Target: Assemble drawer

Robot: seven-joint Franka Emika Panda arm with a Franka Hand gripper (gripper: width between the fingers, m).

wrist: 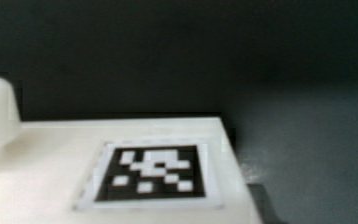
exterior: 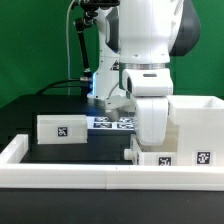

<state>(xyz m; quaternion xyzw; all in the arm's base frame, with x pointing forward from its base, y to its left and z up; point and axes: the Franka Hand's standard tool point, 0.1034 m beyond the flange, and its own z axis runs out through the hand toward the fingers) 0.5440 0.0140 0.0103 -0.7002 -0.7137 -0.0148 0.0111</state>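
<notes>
The drawer casing (exterior: 198, 122) stands on the black counter (exterior: 40, 108) at the exterior view's right. One low box (exterior: 62, 128) lies well apart toward the left, and a second tagged box (exterior: 165, 158) sits just left of the casing. The arm (exterior: 148, 60) reaches down over that second box, and the wrist view shows a tagged white panel (wrist: 51, 150) close up. The claw's fingers are not distinguishable, so I cannot tell whether they are apart or together.

The arm (exterior: 150, 35) is showing glossy white, rounded shells, with a dark grey band (exterior: 186, 30) curving round one joint. A thin black cable (exterior: 74, 45) is hanging beside it, and a blue light (exterior: 94, 86) is glowing behind. The gripper (exterior: 150, 125) is showing only a boxy white body.
</notes>
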